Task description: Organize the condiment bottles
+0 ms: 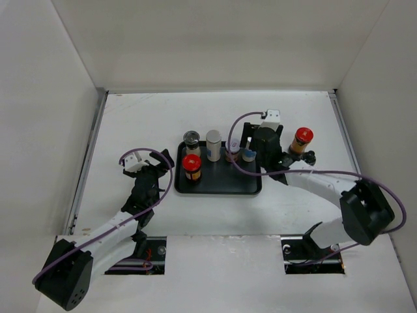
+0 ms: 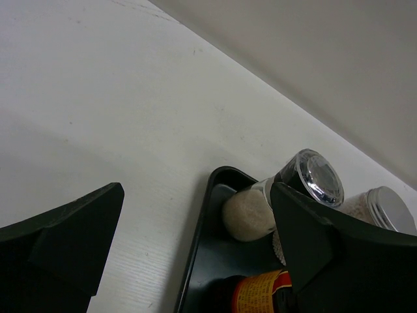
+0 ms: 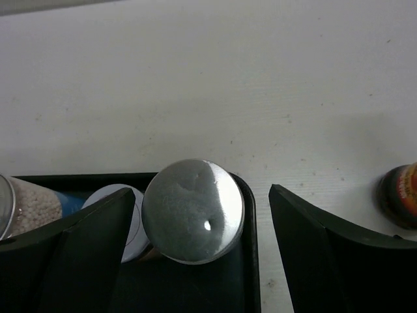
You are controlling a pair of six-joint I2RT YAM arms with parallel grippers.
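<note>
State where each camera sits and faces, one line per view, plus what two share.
Top external: above, behind the bases, looking down at the table; both arms show.
Left wrist: low, facing the tray's left end; open left gripper shows.
Right wrist: above a silver-lidded jar at the tray's right end; open right gripper shows.
Shared: top and right wrist show the off-tray red-lidded jar.

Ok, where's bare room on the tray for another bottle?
Front-right of the tray, between the red-lidded jar on it and the right rim, in front of the silver-lidded jar. The back row is crowded, with the right gripper above its right end.
</note>
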